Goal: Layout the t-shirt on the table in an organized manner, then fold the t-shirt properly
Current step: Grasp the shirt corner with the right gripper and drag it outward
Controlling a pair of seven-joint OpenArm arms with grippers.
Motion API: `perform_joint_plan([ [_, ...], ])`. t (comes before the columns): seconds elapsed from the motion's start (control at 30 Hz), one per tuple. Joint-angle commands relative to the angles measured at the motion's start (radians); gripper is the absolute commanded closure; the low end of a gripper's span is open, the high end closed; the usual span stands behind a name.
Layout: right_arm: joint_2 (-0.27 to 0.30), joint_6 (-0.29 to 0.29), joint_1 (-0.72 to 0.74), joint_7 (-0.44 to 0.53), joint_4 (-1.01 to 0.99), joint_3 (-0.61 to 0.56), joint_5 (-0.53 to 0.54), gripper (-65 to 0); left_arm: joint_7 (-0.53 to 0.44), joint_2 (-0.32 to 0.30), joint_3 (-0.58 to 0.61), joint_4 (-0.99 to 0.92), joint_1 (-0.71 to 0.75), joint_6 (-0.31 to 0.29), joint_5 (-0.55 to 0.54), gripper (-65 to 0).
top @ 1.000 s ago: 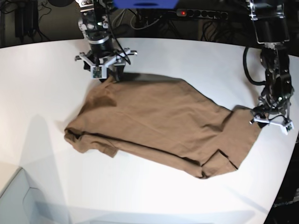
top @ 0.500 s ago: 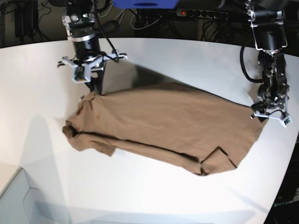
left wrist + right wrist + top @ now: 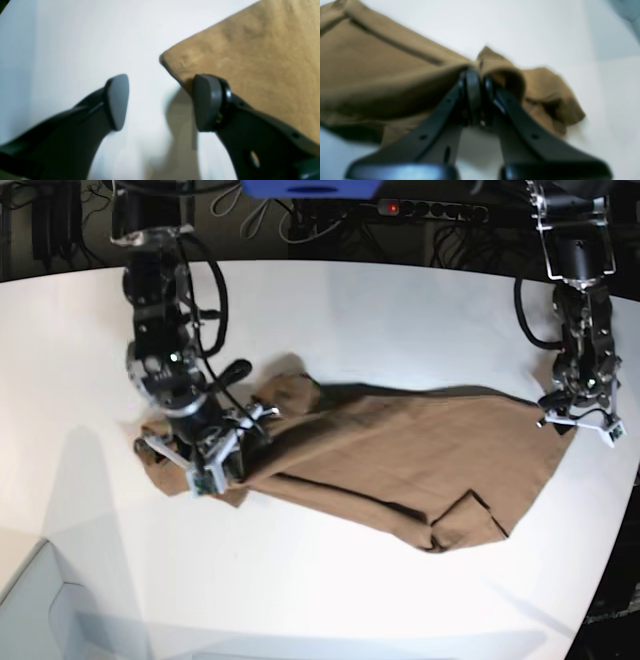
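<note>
T-shirt on table; right fingers pinch cloth fold, left fingers spread wide at corner.

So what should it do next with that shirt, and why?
Probably open the right gripper to let go of the shirt: it has already carried the fold it pinches over the rest of the cloth.

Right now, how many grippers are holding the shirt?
1. The right gripper is shut on a fold of the shirt. The left gripper is open at the shirt's corner, one finger over the cloth edge, gripping nothing.
</note>
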Motion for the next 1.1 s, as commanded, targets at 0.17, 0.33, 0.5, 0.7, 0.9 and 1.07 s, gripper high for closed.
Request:
perform_joint_plan([
  [0.17,0.013,0.120,0.180,-0.054,-0.192,0.008,0.002,-1.0,0.025,-0.013,-0.004,0.086,0.039,0.006,-0.003,-38.5],
  [0.33,0.009,0.120,0.179,-0.043,-0.188,0.011,0.004,-13.5,0.025,-0.013,-0.004,0.127,0.056,0.006,-0.002,-38.5],
  [0.5,0.004,0.120,0.111,-0.043,-0.099,0.013,0.007,-20.8,0.025,-0.013,-0.004,0.126,0.056,0.006,-0.002,-38.5],
  [0.7,-0.080,0.118,-0.015,-0.043,0.044,0.120,0.007,-34.9,0.025,-0.013,-0.004,0.124,0.057,0.006,-0.002,-38.5],
  [0.9,-0.134,0.121,-0.090,-0.041,0.013,0.145,0.007,-37.7,0.025,-0.013,-0.004,0.120,0.057,0.006,-0.002,-38.5],
  [1.07,-0.146,0.121,-0.107,0.026,-0.071,0.146,0.007,-37.7,0.025,-0.012,-0.004,0.120,0.057,0.006,-0.003,-38.5],
])
